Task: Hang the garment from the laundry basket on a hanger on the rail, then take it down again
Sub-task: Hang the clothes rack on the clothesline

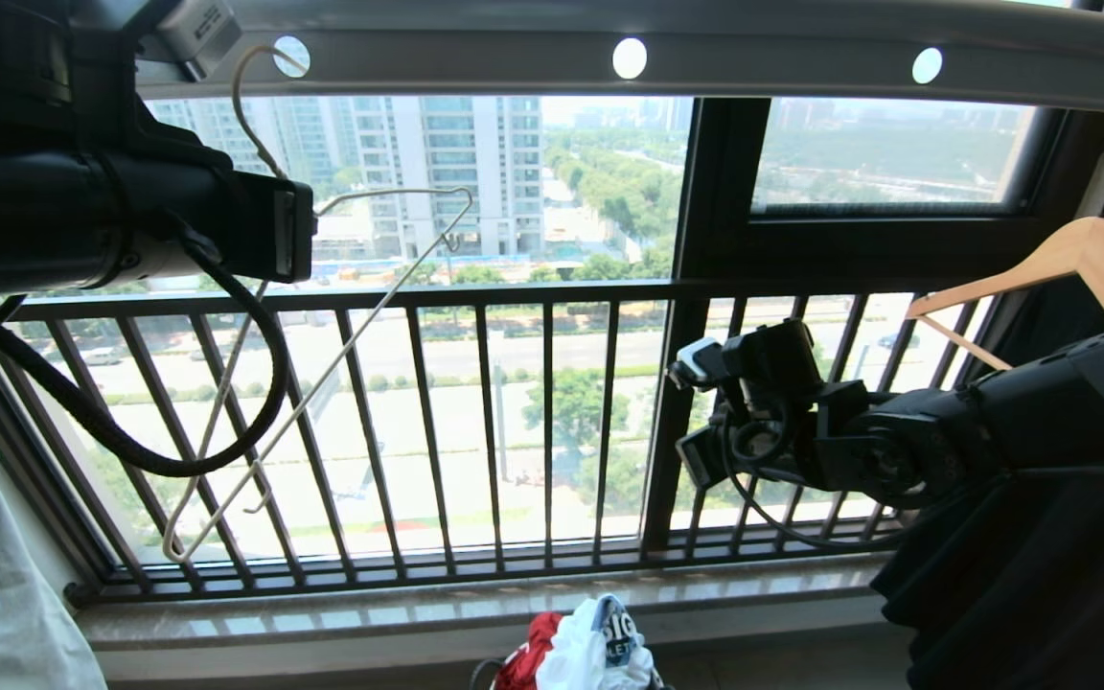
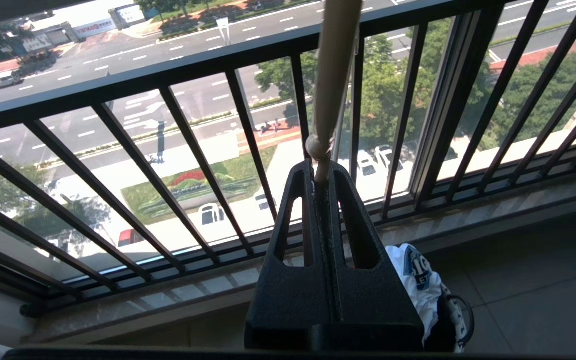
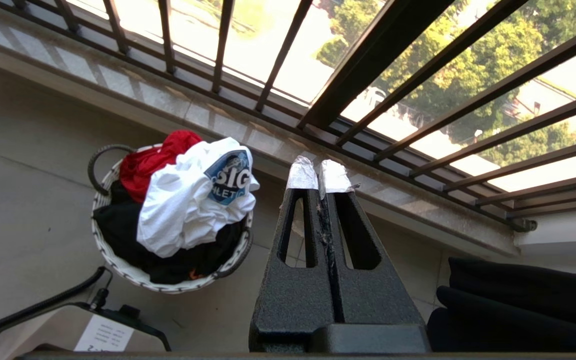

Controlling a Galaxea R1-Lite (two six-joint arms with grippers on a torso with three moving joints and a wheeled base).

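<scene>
My left end effector [image 2: 320,172] was clenched on the wire hanger [image 1: 322,364] up near the rail [image 1: 753,62], while the white T-shirt [image 3: 188,200] lay far below in the laundry basket [image 3: 118,265], nearer my empty, clenched right end effector [image 3: 318,175].

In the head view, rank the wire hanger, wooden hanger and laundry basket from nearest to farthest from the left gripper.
1. hanger: clamped in the left gripper, hooked on the rail.
2. laundry basket: on the floor below, centre.
3. wooden hanger: far right, beyond the right arm.
</scene>
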